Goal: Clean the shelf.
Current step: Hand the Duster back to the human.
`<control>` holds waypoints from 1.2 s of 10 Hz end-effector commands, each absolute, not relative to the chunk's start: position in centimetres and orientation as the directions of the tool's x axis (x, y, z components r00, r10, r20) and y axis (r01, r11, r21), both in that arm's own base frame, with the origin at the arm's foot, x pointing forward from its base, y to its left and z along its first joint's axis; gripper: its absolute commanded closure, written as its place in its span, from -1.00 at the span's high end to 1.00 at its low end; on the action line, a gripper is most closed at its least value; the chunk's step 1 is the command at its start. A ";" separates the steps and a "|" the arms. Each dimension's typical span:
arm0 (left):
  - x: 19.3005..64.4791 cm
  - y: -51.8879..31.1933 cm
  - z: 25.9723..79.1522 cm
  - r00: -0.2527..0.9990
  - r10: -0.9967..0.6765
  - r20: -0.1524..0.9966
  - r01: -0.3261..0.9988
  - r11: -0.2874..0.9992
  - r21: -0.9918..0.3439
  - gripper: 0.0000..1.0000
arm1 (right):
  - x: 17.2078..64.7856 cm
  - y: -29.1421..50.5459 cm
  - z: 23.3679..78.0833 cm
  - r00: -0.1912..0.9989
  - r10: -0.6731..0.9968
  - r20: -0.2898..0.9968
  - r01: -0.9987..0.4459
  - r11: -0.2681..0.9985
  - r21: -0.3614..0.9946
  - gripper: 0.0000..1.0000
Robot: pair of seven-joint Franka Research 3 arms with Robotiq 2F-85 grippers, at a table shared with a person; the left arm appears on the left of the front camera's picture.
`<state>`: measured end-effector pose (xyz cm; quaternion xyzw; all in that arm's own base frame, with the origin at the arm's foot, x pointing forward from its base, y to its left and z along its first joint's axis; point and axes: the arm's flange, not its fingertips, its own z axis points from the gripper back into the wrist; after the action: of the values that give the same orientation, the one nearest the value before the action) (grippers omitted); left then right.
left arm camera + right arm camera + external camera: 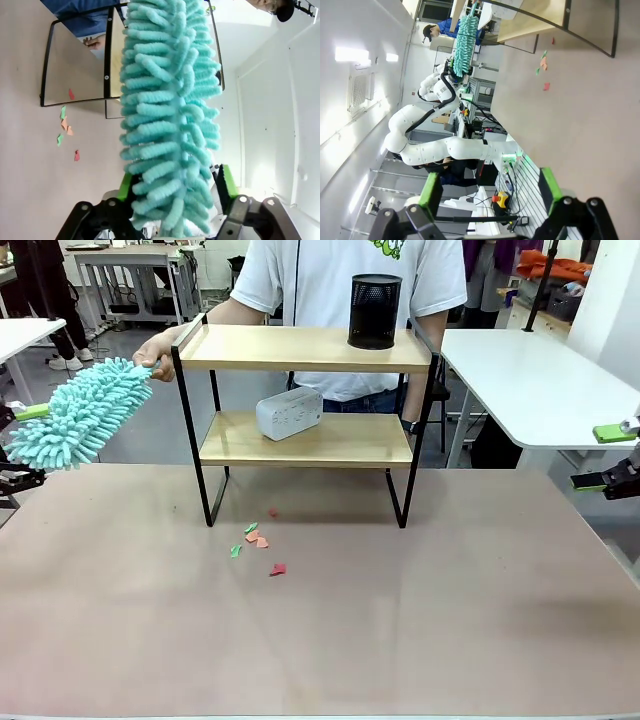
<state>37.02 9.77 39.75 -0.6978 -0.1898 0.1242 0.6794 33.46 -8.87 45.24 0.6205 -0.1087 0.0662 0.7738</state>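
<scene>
The shelf stands at the middle back of the table, two wooden boards in a black frame; its frame also shows in the left wrist view and a corner in the right wrist view. A fluffy teal duster slants from the shelf's top left corner to the far left. A person's hand holds its handle end. My left gripper stands open around the duster's head, one green pad on each side. My right gripper hangs open and empty at the right edge.
A black mesh cup sits on the top board and a white boxy device on the lower one. Small green and red paper scraps lie on the table in front of the shelf. White tables stand behind at the right.
</scene>
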 end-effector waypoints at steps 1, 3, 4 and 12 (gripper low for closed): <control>35.9 9.9 40.8 0.908 0.406 0.105 0.127 -0.027 -0.992 1.00 | 33.5 -9.3 45.3 0.963 -0.019 0.267 -0.257 0.216 0.942 1.00; 34.7 8.5 42.2 0.937 0.328 0.116 0.143 -0.059 -0.988 1.00 | 33.5 -9.3 45.3 0.963 -0.019 0.267 -0.257 0.216 0.942 1.00; 34.2 7.5 42.8 0.947 0.303 0.109 0.133 -0.062 -0.989 1.00 | 33.5 -9.3 45.3 0.963 -0.019 0.267 -0.257 0.216 0.942 1.00; 36.8 -4.9 40.1 0.995 -0.062 -0.073 -0.065 0.122 -0.990 1.00 | 36.4 -0.6 39.9 0.896 -0.435 0.088 0.003 0.204 0.979 1.00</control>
<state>36.24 -5.68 40.43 -0.6875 0.0212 -0.0204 0.7256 39.42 -2.57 40.64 0.6117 -0.1884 -0.1420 0.7551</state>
